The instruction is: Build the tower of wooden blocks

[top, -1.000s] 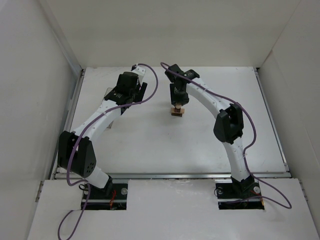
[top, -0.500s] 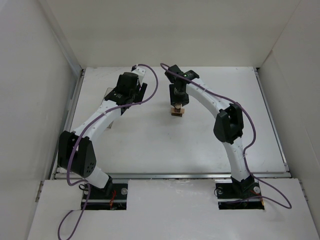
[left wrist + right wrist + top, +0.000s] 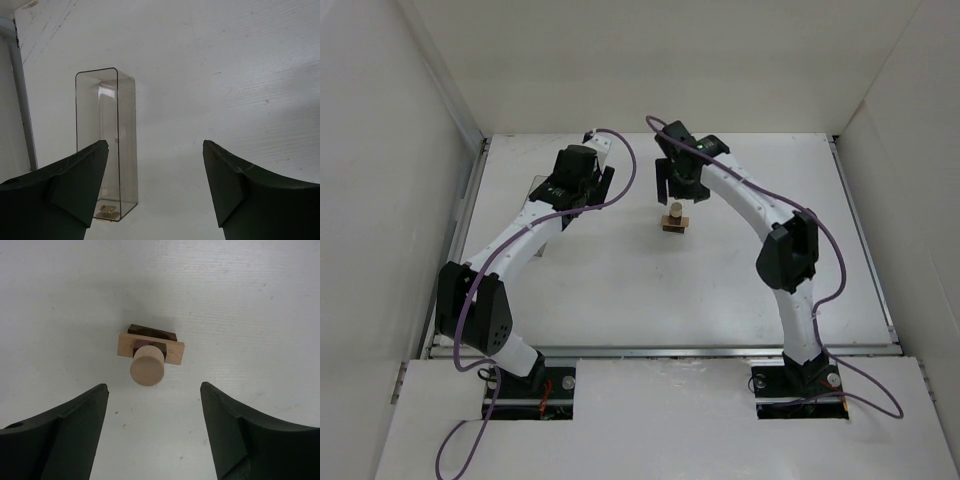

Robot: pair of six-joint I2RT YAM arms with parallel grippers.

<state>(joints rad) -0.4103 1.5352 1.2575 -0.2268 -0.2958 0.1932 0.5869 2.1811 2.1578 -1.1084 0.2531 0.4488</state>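
Note:
The wood block tower (image 3: 674, 221) stands mid-table. In the right wrist view its pale cylinder (image 3: 147, 365) sits upright on two small dark cubes on the tan slab (image 3: 174, 353), which rests on a dark brown block. My right gripper (image 3: 672, 186) hovers just behind and above the tower. It is open (image 3: 153, 386), its fingers apart from the cylinder and holding nothing. My left gripper (image 3: 600, 187) is off to the left, also open (image 3: 155, 143) and empty, over bare table.
A clear plastic box (image 3: 106, 140) lies on the table by my left gripper's left finger, with a small tan piece (image 3: 106, 211) at its near end. White walls enclose the table on three sides.
My right gripper has opened, let go of the cylinder and drawn up and back from the tower. The cylinder stays on top. The left arm has not moved.

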